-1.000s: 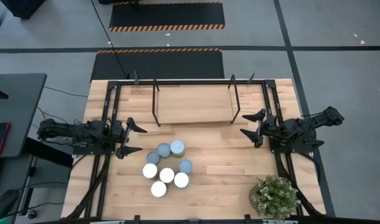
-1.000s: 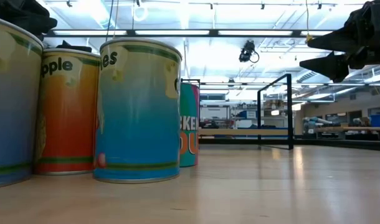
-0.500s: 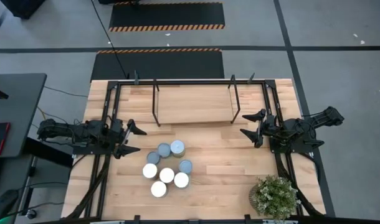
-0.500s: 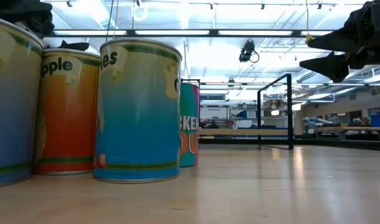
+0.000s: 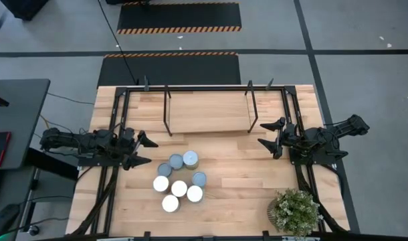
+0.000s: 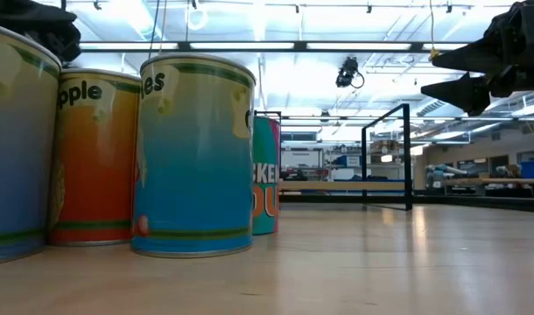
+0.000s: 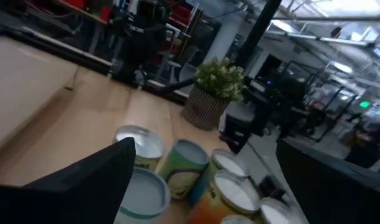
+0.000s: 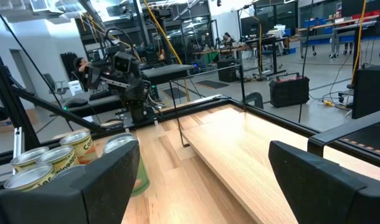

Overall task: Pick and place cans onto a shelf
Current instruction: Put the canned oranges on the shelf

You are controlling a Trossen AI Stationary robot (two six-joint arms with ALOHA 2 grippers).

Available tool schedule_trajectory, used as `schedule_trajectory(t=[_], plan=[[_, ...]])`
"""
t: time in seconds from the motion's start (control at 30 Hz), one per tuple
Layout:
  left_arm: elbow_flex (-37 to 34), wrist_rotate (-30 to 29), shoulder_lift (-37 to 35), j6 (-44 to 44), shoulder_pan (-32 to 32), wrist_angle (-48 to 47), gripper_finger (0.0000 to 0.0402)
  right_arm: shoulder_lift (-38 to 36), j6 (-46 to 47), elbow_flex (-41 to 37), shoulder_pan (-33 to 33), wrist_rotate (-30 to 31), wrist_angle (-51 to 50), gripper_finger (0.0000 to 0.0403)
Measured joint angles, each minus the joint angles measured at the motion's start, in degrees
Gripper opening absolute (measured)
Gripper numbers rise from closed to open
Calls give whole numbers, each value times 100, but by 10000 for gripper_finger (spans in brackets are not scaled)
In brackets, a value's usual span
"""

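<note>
Wooden tabletop (image 5: 237, 171) is bearing eight cans (image 5: 178, 181), clustered upright near its middle, in front of the shelf (image 5: 207, 112), which is standing bare. Left gripper (image 5: 141, 150) is hovering spread just left of the cluster, nearer than the right gripper (image 5: 271, 136), also spread, empty, well apart. Labels are hiding from above.

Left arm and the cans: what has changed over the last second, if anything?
The left claw has turned slightly in place at the table's left side, fingers spread wide, holding nothing. It has not reached the cans, which sit in the same cluster, none on the shelf. The right claw waits open and unmoved beside the shelf's right end.
</note>
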Motion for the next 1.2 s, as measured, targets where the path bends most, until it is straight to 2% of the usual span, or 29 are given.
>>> schedule_trajectory(t=[0.23,0.43,0.67,0.83,0.93,1.03,1.2], plan=[[1,-1500,2,24,11,102,394,0,0,0,0,0,5,364],[-1,-2123,71,474,11,149,394,0,-281,0,0,0,644,364],[69,-1813,648,427,9,123,389,0,-243,0,-22,0,1484,364],[407,-1619,1593,316,-89,209,388,0,-289,0,-26,-48,1705,364],[654,-1573,2250,376,-207,234,388,2,-397,0,-26,-501,1612,364],[940,-1225,2859,727,-345,273,388,5,-495,0,-26,-728,1573,364],[1482,-1260,3791,894,-463,253,388,40,-675,0,-28,-793,1469,364]])
